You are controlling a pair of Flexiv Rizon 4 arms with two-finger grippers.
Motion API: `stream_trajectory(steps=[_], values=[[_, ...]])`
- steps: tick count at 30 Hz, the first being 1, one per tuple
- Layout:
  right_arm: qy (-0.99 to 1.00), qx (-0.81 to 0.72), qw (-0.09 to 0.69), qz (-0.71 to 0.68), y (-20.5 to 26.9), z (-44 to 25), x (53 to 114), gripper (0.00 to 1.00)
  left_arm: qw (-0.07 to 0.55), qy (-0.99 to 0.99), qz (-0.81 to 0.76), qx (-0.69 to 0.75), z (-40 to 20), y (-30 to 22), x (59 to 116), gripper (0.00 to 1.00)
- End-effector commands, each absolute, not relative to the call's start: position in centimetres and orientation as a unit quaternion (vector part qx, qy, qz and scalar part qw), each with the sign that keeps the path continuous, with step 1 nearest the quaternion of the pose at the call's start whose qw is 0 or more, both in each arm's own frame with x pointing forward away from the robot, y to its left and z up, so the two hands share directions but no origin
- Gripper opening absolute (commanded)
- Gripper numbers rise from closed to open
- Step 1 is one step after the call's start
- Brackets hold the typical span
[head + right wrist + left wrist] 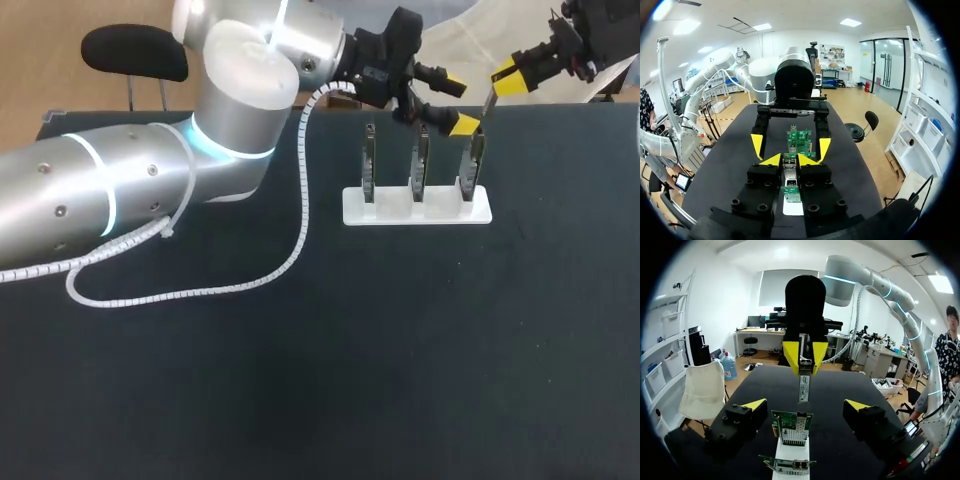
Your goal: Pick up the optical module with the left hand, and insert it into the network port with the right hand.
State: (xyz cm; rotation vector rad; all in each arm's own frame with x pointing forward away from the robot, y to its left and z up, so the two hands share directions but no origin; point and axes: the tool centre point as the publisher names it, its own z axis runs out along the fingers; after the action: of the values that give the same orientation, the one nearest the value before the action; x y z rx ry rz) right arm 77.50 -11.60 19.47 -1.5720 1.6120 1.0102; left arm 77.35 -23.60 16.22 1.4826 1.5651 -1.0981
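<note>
Black table [400, 380]; far white base [355, 212], three thin boards [369, 160] upright; left gripper [806, 403] wide open; right gripper [805, 360] pinches slim optical module [804, 385], clearest from left wrist.

Right gripper [790, 159] has its yellow tips closed on a small module [789, 165]. Under and beyond it, green circuit boards [799, 139] stand in a white holder [792, 207] on the black table [730, 165]. The left gripper [790, 146] faces it from the far side, fingers spread wide.

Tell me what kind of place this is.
Most likely a robotics lab test bench. A black table carries a white stand holding three upright network cards. The right gripper is shut on an optical module, and the left gripper is open near the cards.
</note>
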Motion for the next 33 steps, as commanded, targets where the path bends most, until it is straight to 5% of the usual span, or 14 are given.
stream_trajectory(steps=[1, 33], values=[[0.616, -0.603, 0.329, 0.386, -11.57, 19.47, 77.6, 0.0, 0.348, 0.608, -0.426, 0.573, 15.85, -23.59, 77.49, 1.0], [0.62, -0.6, 0.326, 0.387, -11.69, 19.22, 77.87, 0.0, 0.328, 0.609, -0.42, 0.587, 15.66, -23.77, 78.1, 1.0]])
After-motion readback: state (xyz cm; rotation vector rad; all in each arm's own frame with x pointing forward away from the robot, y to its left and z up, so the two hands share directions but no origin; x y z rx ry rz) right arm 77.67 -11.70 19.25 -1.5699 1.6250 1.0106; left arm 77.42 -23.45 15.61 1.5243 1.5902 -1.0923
